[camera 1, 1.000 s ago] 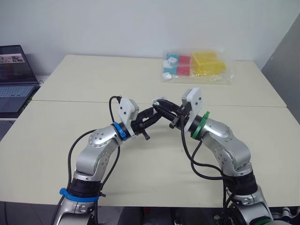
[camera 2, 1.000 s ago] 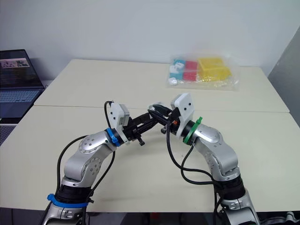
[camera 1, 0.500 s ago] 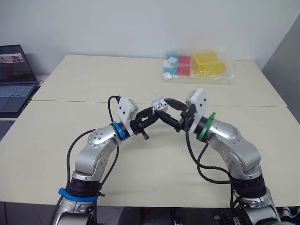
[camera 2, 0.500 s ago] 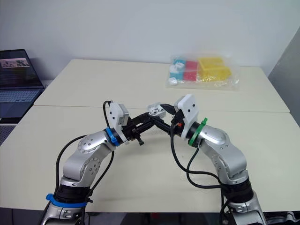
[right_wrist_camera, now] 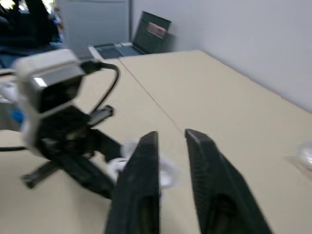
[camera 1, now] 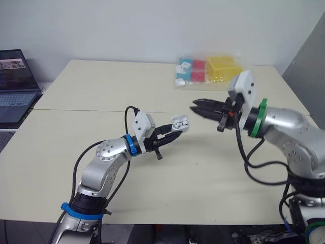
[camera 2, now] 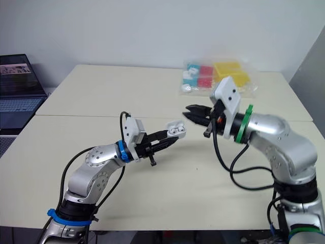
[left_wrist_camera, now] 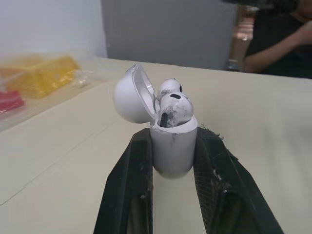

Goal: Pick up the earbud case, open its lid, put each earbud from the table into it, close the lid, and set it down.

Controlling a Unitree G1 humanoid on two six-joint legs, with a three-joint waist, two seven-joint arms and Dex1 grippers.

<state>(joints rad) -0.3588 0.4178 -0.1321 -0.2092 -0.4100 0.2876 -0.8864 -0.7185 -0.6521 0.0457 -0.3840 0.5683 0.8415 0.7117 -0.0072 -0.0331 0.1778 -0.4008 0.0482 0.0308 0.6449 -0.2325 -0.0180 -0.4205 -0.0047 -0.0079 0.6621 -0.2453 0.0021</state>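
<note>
The left pincer (camera 1: 173,131) pinches the earbud case (left_wrist_camera: 173,151) by its lower body, one black finger (left_wrist_camera: 131,185) pressed to each side. It holds the case upright in the air above the middle of the pale bench (camera 1: 101,86). The lid (left_wrist_camera: 130,95) stands swung back on its hinge, and two white earbuds sit in the case: one (left_wrist_camera: 174,109) in front and the other (left_wrist_camera: 169,87) behind it.

The right pincer (camera 1: 194,107) hangs level above the bench, apart from the case and on its right side, with its tips pointing toward the case. A narrow gap appears between its fingers (right_wrist_camera: 144,190) in the right wrist view, so it looks slightly spread, with nothing held.

At the far edge of the bench lies a clear plastic bag (camera 1: 213,71) of yellow, red and blue blocks. An open laptop (camera 1: 15,84) sits on a lower surface off the bench's left end. Beyond the bench, the left wrist view shows a person in a dark top (left_wrist_camera: 278,44).
</note>
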